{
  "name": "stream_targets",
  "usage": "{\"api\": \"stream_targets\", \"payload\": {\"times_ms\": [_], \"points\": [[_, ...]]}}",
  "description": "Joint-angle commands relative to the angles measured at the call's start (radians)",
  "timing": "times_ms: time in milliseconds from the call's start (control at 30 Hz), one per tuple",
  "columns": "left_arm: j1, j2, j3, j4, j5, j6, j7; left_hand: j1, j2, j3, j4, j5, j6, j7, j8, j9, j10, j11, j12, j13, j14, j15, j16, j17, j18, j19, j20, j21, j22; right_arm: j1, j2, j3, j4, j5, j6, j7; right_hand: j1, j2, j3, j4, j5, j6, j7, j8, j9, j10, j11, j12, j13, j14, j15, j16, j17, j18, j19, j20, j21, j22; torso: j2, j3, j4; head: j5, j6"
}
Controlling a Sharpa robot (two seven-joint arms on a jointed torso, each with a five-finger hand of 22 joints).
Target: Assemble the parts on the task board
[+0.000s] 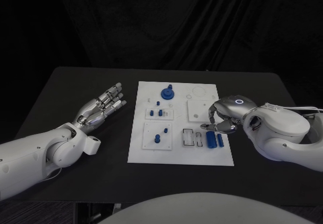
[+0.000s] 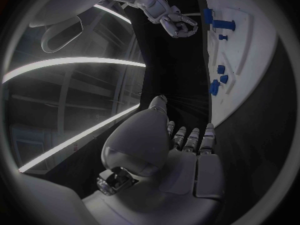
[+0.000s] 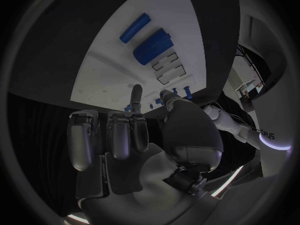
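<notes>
So the right hand (image 1: 224, 117) hangs with fingers curled in on nothing, right over the board's (image 1: 180, 157) right edge, with the two loose blue cylinders (image 1: 214, 139) just nearside of it, lying near-to-far, way closer than the open left hand (image 1: 103, 106).

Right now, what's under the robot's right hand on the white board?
The right hand hovers over the white board, fingers curled. Just below it lie two blue cylinders. Its palm hides the board directly beneath.
</notes>
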Motion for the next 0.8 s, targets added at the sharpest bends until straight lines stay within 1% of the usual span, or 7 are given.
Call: {"api": "stream_targets", "payload": {"times_ms": [33, 200, 267, 300, 400, 633, 800], "points": [[-0.002, 0.001, 0.001, 0.001, 0.004, 0.008, 0.064, 0.009, 0.002, 0.0, -0.004, 0.005, -0.002, 0.007, 0.005, 0.001, -0.001, 0.009, 0.001, -0.001, -0.002, 0.003, -0.004, -0.001, 0.015, 0.002, 0.006, -0.004, -0.001, -0.011, -0.003, 0.0, 0.008, -0.044, 0.022, -0.054, 0.007, -0.001, 0.006, -0.001, 0.004, -0.008, -0.002, 0.009, 0.012, 0.106, -0.005, 0.002, 0.263, 0.105, -0.006, 0.003, 0.263, -0.007, 0.102, -0.007, 0.003, 0.263, 0.0, -0.0004, -0.0003, 0.0, 0.0], [-0.004, 0.0, 0.001, 0.0, 0.004, 0.01, 0.062, 0.009, 0.003, 0.0, -0.004, 0.005, -0.003, 0.007, 0.005, 0.001, -0.001, 0.009, 0.001, -0.001, -0.002, 0.003, -0.004, -0.001, 0.015, 0.002, 0.007, -0.004, -0.001, -0.023, -0.007, 0.0, 0.011, -0.046, 0.016, -0.06, 0.003, 0.01, 0.011, 0.0, 0.002, -0.013, -0.001, 0.006, 0.02, 0.106, -0.004, 0.002, 0.263, 0.105, -0.006, 0.003, 0.263, -0.007, 0.101, -0.008, 0.002, 0.263, -0.001, -0.0004, 0.0008, -0.002, 0.0], [-0.005, 0.0, 0.001, 0.0, 0.004, 0.011, 0.062, 0.009, 0.003, 0.0, -0.004, 0.005, -0.003, 0.007, 0.005, 0.001, -0.001, 0.009, 0.001, -0.001, -0.002, 0.003, -0.004, -0.001, 0.015, 0.002, 0.007, -0.004, -0.001, -0.026, -0.01, 0.0, 0.012, -0.047, 0.015, -0.063, -0.012, 0.019, 0.014, 0.0, 0.0, -0.017, 0.001, 0.0, 0.023, 0.106, -0.003, 0.002, 0.263, 0.105, -0.006, 0.003, 0.263, -0.007, 0.101, -0.007, 0.001, 0.263, 0.0, -0.0008, 0.0009, -0.002, 0.0], [-0.006, 0.0, 0.001, -0.001, 0.004, 0.011, 0.062, 0.009, 0.003, 0.0, -0.004, 0.005, -0.003, 0.007, 0.005, 0.001, -0.001, 0.009, 0.001, -0.001, -0.002, 0.003, -0.004, -0.001, 0.015, 0.002, 0.007, -0.004, -0.001, -0.027, -0.011, 0.0, 0.012, -0.047, 0.015, -0.064, -0.012, 0.019, 0.014, 0.0, 0.0, -0.017, 0.001, 0.0, 0.023, 0.106, -0.003, 0.002, 0.263, 0.105, -0.006, 0.003, 0.263, -0.007, 0.101, -0.007, 0.001, 0.263, 0.0, -0.001, 0.001, -0.002, 0.0], [-0.008, 0.0, 0.001, -0.001, 0.004, 0.012, 0.061, 0.009, 0.003, 0.0, -0.004, 0.005, -0.003, 0.007, 0.005, 0.001, -0.001, 0.009, 0.001, -0.001, -0.002, 0.003, -0.004, -0.001, 0.015, 0.002, 0.007, -0.004, -0.001, -0.031, -0.013, 0.0, 0.013, -0.047, 0.014, -0.068, -0.035, 0.029, 0.017, 0.0, -0.001, -0.02, 0.004, -0.011, 0.024, 0.106, 0.0, 0.002, 0.263, 0.105, -0.004, 0.003, 0.263, -0.007, 0.101, -0.006, 0.002, 0.263, 0.001, -0.0006, 0.0011, -0.003, 0.0], [-0.013, -0.001, 0.001, -0.001, 0.004, 0.013, 0.06, 0.009, 0.004, 0.001, -0.005, 0.005, -0.003, 0.007, 0.005, 0.001, -0.002, 0.01, 0.0, -0.001, -0.002, 0.004, -0.004, -0.001, 0.015, 0.002, 0.007, -0.004, -0.001, -0.042, -0.018, -0.001, 0.015, -0.047, 0.014, -0.074, -0.058, 0.033, 0.019, 0.0, -0.002, -0.012, 0.005, -0.023, 0.021, 0.106, 0.001, 0.002, 0.263, 0.105, -0.003, 0.003, 0.263, -0.006, 0.1, -0.005, 0.0, 0.262, 0.001, 0.0, 0.0001, -0.002, 0.0], [-0.017, 0.0, 0.001, -0.002, 0.004, 0.013, 0.059, 0.009, 0.004, 0.001, -0.005, 0.005, -0.003, 0.007, 0.005, 0.001, -0.002, 0.01, 0.0, -0.001, -0.002, 0.004, -0.004, -0.001, 0.015, 0.002, 0.007, -0.004, -0.001, -0.05, -0.017, -0.001, 0.011, -0.042, 0.016, -0.073, -0.09, 0.04, 0.023, 0.0, -0.002, 0.009, 0.007, -0.041, 0.014, 0.106, 0.003, 0.002, 0.263, 0.105, -0.002, 0.003, 0.263, -0.007, 0.101, -0.003, 0.002, 0.263, 0.0, -0.0003, 0.0007, -0.002, 0.0]]}}
